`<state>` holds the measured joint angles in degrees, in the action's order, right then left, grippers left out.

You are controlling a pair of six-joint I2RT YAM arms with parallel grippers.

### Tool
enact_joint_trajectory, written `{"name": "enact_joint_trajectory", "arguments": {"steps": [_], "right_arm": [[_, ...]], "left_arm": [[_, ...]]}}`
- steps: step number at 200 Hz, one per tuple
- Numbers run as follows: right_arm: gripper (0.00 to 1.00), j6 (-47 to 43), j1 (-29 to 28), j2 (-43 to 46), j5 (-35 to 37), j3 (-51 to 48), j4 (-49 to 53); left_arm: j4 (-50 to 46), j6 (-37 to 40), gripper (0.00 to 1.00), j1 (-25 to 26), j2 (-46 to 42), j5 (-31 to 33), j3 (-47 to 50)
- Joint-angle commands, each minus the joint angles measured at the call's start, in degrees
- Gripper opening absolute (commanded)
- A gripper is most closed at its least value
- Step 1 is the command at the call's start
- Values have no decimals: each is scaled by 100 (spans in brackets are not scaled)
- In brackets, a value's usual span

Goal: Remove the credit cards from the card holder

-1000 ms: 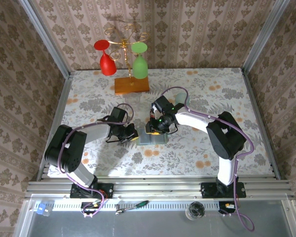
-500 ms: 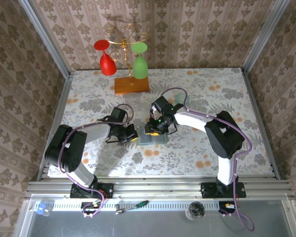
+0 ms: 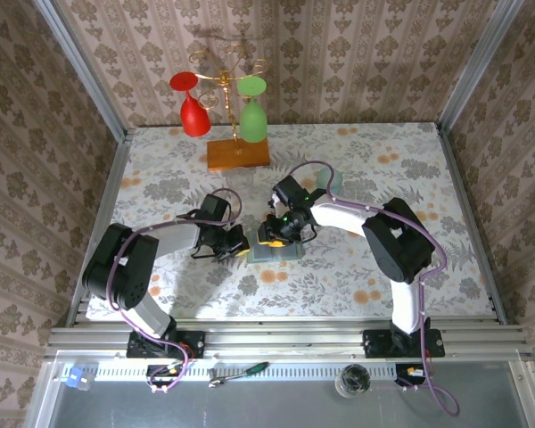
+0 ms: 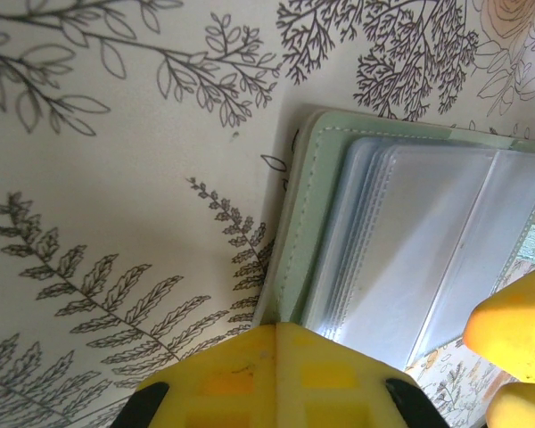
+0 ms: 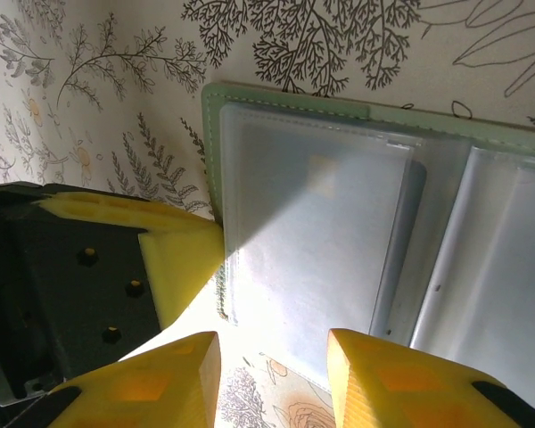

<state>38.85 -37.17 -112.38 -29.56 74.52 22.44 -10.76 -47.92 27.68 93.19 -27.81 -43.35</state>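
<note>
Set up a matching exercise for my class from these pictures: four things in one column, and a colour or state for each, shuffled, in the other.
Things
A. card holder
B. wooden slab
C. right gripper
D. left gripper

Colour or state
1. orange-brown
2. shut, tip at the holder's edge
3. lying open on the table, clear pockets up
4. open

Pairs: A-3, B-1, C-4, D-2
</note>
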Motion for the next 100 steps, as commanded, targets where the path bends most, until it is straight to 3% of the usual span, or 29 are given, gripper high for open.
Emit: {"name": "enact_joint_trajectory", "arguments": {"steps": [1, 100], "right_arm": [[37, 66, -45, -118, -207, 180, -14], [34, 97, -133, -395, -144, 329, 41]], "left_arm": [[-121, 59, 0, -24, 44, -55, 81], [-66, 28, 0, -16, 4, -24, 143]]}}
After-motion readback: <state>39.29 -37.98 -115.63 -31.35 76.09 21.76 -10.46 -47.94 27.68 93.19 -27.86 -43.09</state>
